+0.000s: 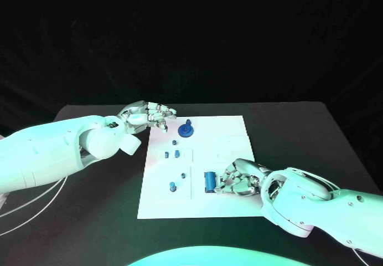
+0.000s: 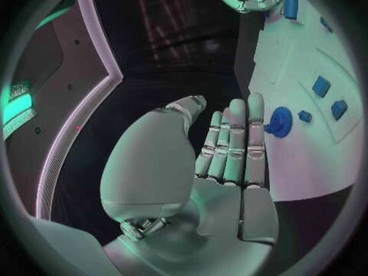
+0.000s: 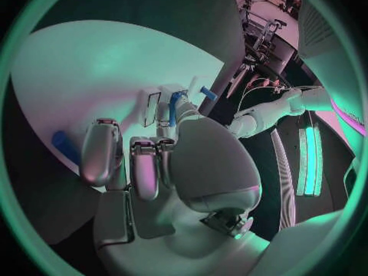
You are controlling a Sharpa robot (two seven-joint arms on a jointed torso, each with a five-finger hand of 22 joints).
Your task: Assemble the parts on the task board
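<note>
In the head view the left robot hand (image 1: 149, 116) hovers at the far left corner of the flat white task board (image 1: 231, 133), its fingers loosely curled and holding nothing. Just beside its fingertips, on the board, stands a round blue toothed gear with a short peg (image 1: 185, 131). Nearer the robot lie two small blue block parts (image 1: 170, 154) and a small blue stud (image 1: 171, 186). The right robot hand (image 1: 238, 178) hovers over the board's near side, fingers bent toward a ribbed blue cylinder (image 1: 210, 181) that lies just beside them; whether they touch it cannot be told.

In the left wrist view the left robot hand (image 2: 218, 159) shows its fingers straight and pressed side by side, empty, with the blue gear (image 2: 279, 122) just beyond the fingertips and not touched.

In the right wrist view the right robot hand (image 3: 149, 165) has its fingers curled over the white board; a blue piece, probably the cylinder (image 3: 64, 146), peeks out beside them.

The likely risk is the cylinder rolling off across the black bench (image 1: 295, 127) if the fingers nudge rather than close round it; its round ribbed body would roll readily. The left fingers could also knock the gear askew.
</note>
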